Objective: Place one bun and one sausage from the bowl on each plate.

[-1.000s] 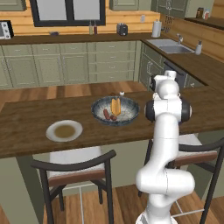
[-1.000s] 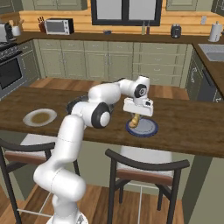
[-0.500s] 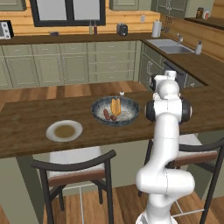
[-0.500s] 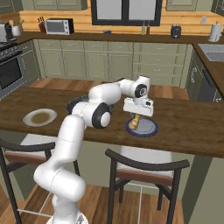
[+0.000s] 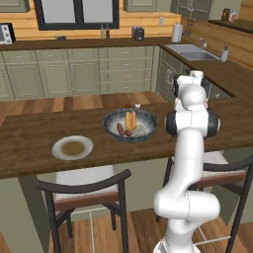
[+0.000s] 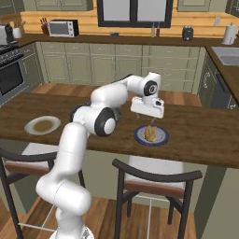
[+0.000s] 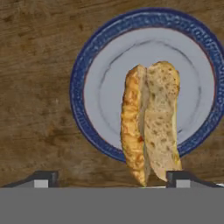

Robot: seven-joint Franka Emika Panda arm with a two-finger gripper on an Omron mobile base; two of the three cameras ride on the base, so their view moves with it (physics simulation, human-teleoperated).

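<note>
Hand view: claw [image 7: 113,180] looks straight down on the blue-rimmed plate [image 7: 78,109], with its two tips at the lower left and lower right of the frame. They stand wide apart. The left tip has bare desk [image 7: 35,65] between it and the bun [image 7: 151,118]. The right tip sits just beside the bun's lower end, and I cannot tell whether it touches. I read the claw as released, gripping nothing.

The bun lies on the plate's grey centre and runs from mid-frame down over the lower rim. It is split lengthwise: the left half is crusty golden-brown, the right half pale crumb. The plate's left, upper and right rim are uncovered, with open wood on all sides.

Right base view: the claw [image 6: 149,122] hangs just above the bun [image 6: 150,133] on the blue-rimmed plate [image 6: 140,138], near the desk's [image 6: 200,135] front edge at centre frame. The desk to the right of the plate is bare. The white plate [image 6: 42,124] with its tan centre lies well apart at the left edge. A chair [image 6: 154,175] is tucked under the front edge below the claw.

Left base view: the bowl [image 5: 147,127] sits at centre frame on the desk [image 5: 29,128], nearer its far edge. It holds a second bun [image 5: 130,120] and sausages [image 5: 121,129]. The white plate [image 5: 72,147] lies lower left of the bowl, near the front edge, with clear wood between them.
</note>
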